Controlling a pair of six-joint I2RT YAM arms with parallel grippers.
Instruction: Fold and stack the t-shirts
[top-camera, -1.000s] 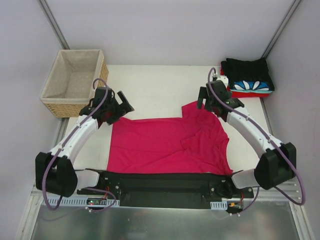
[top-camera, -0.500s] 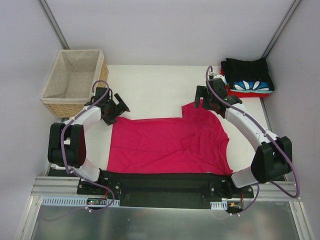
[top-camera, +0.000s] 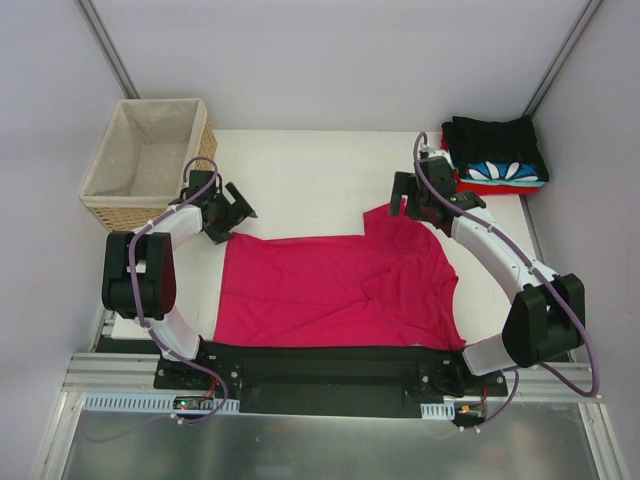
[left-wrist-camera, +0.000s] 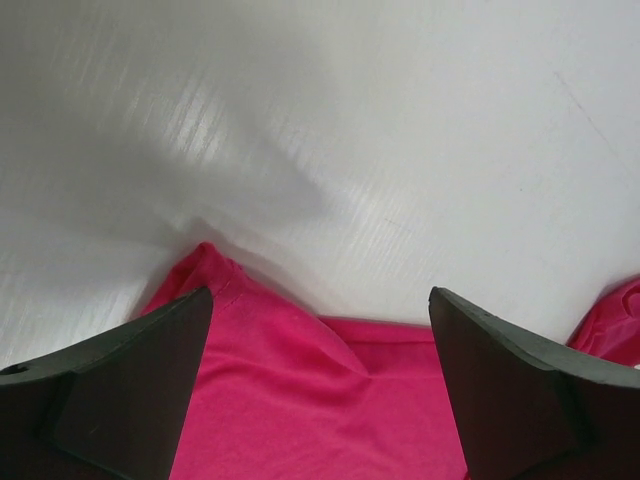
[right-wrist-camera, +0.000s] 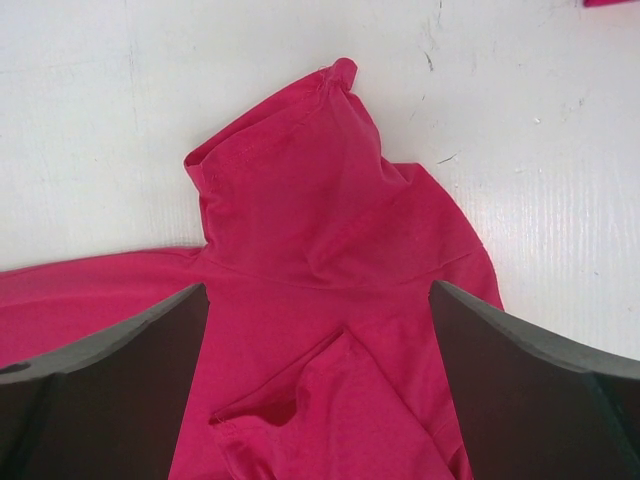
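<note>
A crimson-pink t-shirt (top-camera: 335, 290) lies spread flat on the white table, one sleeve pointing toward the far right. My left gripper (top-camera: 232, 210) hovers open at the shirt's far left corner. In the left wrist view that corner (left-wrist-camera: 300, 400) lies between the fingertips of the left gripper (left-wrist-camera: 320, 300), ungripped. My right gripper (top-camera: 405, 197) is open above the far right sleeve. In the right wrist view the right gripper (right-wrist-camera: 318, 290) straddles the sleeve (right-wrist-camera: 290, 150) and a small fold of cloth (right-wrist-camera: 340, 410). Folded t-shirts (top-camera: 497, 160), black, blue-white and red, are stacked at the back right.
A wicker basket (top-camera: 150, 165) with beige lining stands at the back left, close behind the left arm's wrist. White table (top-camera: 310, 170) stretches beyond the shirt. The black base rail (top-camera: 330, 370) borders the shirt's near edge.
The left arm has drawn its elbow back and left, and its gripper has moved down toward the shirt's corner. The right gripper edged a little leftward over the sleeve, then held still.
</note>
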